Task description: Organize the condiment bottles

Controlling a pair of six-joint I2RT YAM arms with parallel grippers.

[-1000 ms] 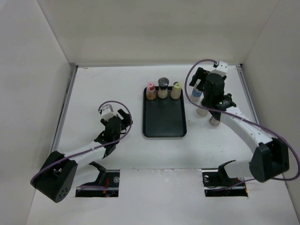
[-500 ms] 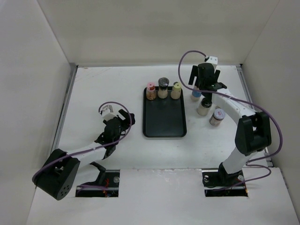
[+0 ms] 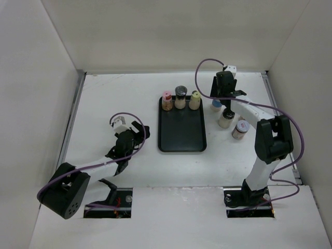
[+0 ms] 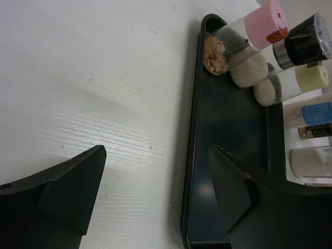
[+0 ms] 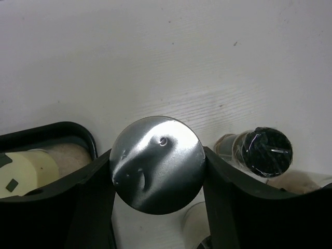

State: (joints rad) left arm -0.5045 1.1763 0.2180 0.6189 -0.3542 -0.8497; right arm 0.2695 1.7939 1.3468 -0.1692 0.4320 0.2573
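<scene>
While the white surface (image 3: 114,104) is carrying everything, the black tray (image 3: 181,136) is lying at its middle. The left gripper (image 4: 157,151) is hovering just beside the tray's left edge, jaws spread wide and holding nothing. The right gripper (image 5: 157,154) is reaching down over the tall cylinder (image 3: 216,106), which is standing just right of the tray's far corner. Its jaws are sitting close against both sides of the metal lid (image 5: 155,176); I cannot tell if they are pressing already. I am judging this cylinder light, stiff and smooth, so it is tipping easily; gripping the body below the shiny lid seems safer. Three small bottles (image 3: 180,98) are standing on the tray's far end, and three more (image 3: 225,118) are waiting on the surface near the cylinder.
</scene>
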